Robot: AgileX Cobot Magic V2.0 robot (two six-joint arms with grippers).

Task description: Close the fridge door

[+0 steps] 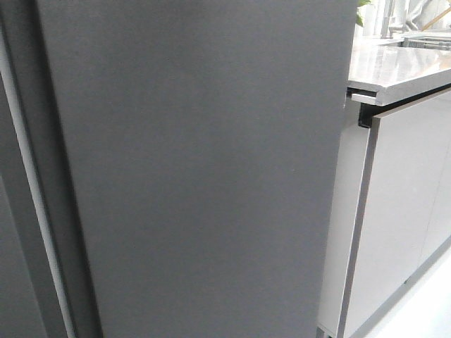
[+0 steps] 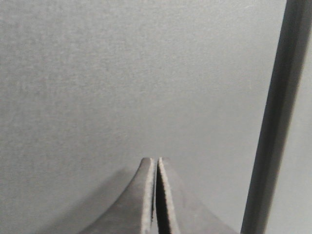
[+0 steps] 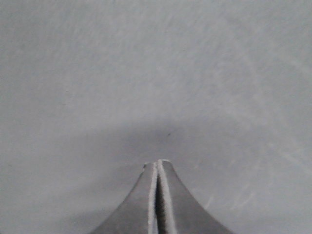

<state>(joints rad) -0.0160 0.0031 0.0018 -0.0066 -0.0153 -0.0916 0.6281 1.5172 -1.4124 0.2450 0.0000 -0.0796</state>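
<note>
The fridge door [image 1: 197,169] is a tall, flat, matte dark-grey panel that fills most of the front view. A pale strip [image 1: 32,190] runs down along its left edge. Neither gripper shows in the front view. In the left wrist view my left gripper [image 2: 156,160] is shut and empty, its tips close to a grey panel face [image 2: 122,73], with a dark vertical gap [image 2: 275,122] beside it. In the right wrist view my right gripper [image 3: 158,163] is shut and empty, its tips very near a grey panel face [image 3: 156,63], casting a shadow on it.
A second similar dark-grey panel [image 1: 10,267] stands at the far left. Pale glossy cabinet fronts [image 1: 402,211] under a grey counter [image 1: 394,70] stand to the right of the door. A strip of light floor [image 1: 423,310] shows at the lower right.
</note>
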